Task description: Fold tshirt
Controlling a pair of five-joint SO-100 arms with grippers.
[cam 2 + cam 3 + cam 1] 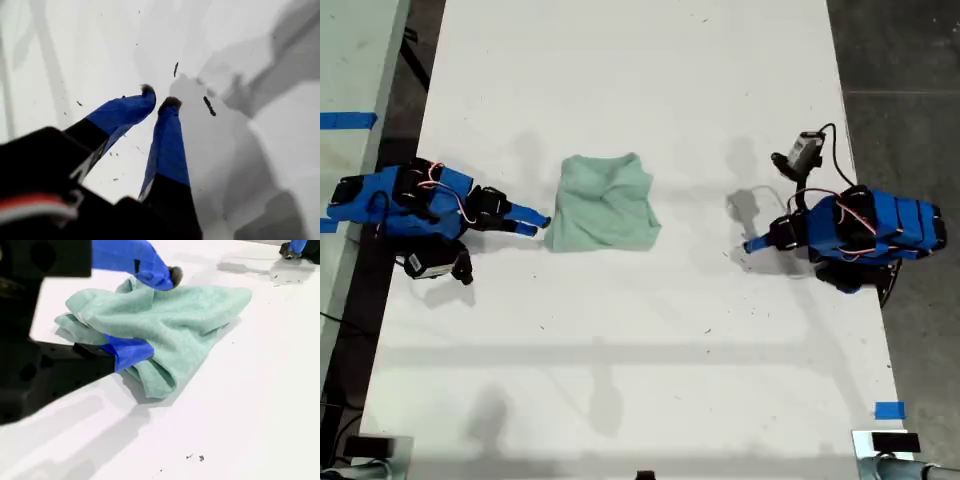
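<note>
Tshirt (604, 204) is a compact, rumpled bundle on the white desk (650, 370), a bit toward the exterior view's left of centre. Looks mostly folded, but edges are uneven and one lobe sticks out on the side near my second gripper.

My second gripper (150, 310) is the arm at the exterior view's left: jaws spread, one finger over the top of the bundle, the other low at the near edge of the cloth. Not pinching anything as far as I can see; can't tell if the lower finger touches fabric or sits just in front of it.

My first gripper (159, 101) is the arm at the exterior view's right, well apart from the shirt. Jaws nearly together with a small gap at the tips, nothing between them, bare desk below.

Risks, my read:
- Closing the second jaws here would likely grab several layers at once; lifting then drags the whole bundle or undoes the fold.
- Pulling back with the lower finger snagged in the hem would slide the shirt toward that arm.
- The loose lobe may flop open because the cloth is soft and nothing pins it.
- First arm is too far off to hold the shirt down.

Writing: none readable. No brand marks visible on arms or cloth. Blue tape (889, 410) on the desk edge is unmarked.
</note>
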